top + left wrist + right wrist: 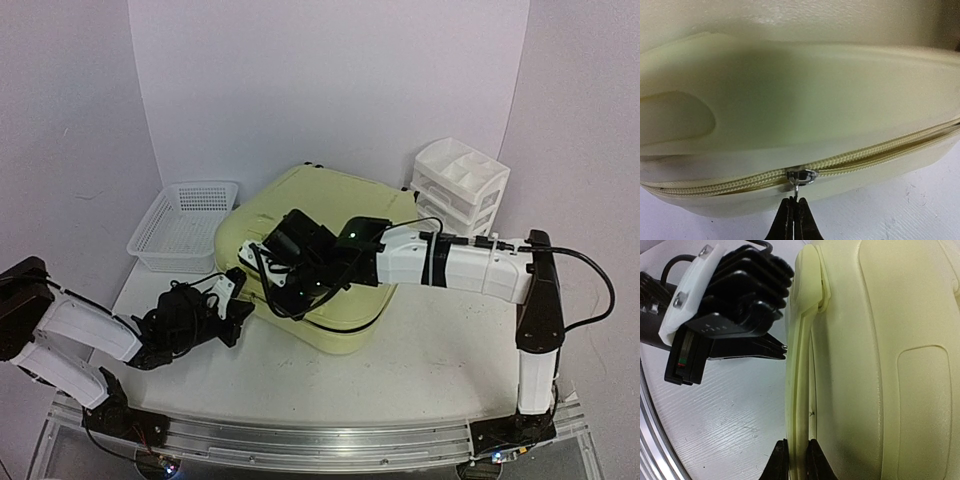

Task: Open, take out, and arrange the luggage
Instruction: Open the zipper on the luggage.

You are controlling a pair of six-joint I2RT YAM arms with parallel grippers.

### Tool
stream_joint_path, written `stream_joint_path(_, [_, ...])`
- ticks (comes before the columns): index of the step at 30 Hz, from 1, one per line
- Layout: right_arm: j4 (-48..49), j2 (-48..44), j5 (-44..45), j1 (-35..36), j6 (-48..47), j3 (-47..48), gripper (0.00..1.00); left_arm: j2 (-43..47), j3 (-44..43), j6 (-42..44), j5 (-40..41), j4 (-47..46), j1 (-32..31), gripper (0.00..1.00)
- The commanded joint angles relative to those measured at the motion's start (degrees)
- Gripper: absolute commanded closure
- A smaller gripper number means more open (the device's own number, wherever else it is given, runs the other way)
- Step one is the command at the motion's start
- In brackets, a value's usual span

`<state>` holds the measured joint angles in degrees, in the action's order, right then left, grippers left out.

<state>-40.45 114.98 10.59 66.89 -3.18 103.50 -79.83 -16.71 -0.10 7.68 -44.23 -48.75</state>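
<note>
The luggage (325, 195), a pale yellow-green hard-shell suitcase, lies flat on the table with its zipper partly open. My left gripper (240, 303) is at its near left side. In the left wrist view that gripper (794, 202) is shut on the small metal zipper pull (796, 190) hanging from the slider (802, 176). My right gripper (283, 283) reaches over the case from the right. In the right wrist view it (796, 447) is shut on a narrow moulded handle strip (800, 390) along the luggage (880, 365) edge. The left gripper's fingertips (781, 346) touch the same edge further along.
A white mesh basket (185, 225) stands at the back left of the table. A white drawer organizer (460, 185) stands at the back right, close to the luggage. The white table (440, 350) ends at a metal rail (320, 440) in front.
</note>
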Motion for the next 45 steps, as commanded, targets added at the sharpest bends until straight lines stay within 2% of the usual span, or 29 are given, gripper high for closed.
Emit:
stream_joint_path(1, [9.3,-9.7,2.5,-0.2,5.8,0.0,1.00,7.2,-6.4,-7.5,2.2,13.9,3.7,1.00])
stream_joint_path(6, [8.8,-13.3,2.4,-0.2,5.6,-5.4,1.00,12.8,-6.0,-15.1,-3.4,22.5,11.2,1.00])
stream_joint_path(10, [7.8,-16.7,-3.7,-0.2,3.7,-10.8,1.00,15.2,-7.8,-16.1,-4.3,28.9,13.2,1.00])
stream_joint_path(16, [1.2,-19.0,-9.8,-0.2,-0.8,-13.4,1.00,16.7,-10.6,-18.1,-7.3,35.7,16.2,1.00])
stream_joint_path(20, [-1.8,-20.8,-18.5,0.0,-3.1,-15.1,1.00,17.2,-13.1,-16.6,-11.2,38.8,17.7,1.00])
stream_joint_path(30, [-8.2,-20.9,-28.8,3.4,-7.6,-15.1,1.00,11.7,-21.6,-11.2,-20.5,49.0,22.6,1.00])
stream_joint_path(45, [-11.0,-24.8,-25.4,8.7,-10.7,-15.2,1.00,-0.8,-35.2,-3.2,-25.5,56.5,29.6,1.00])
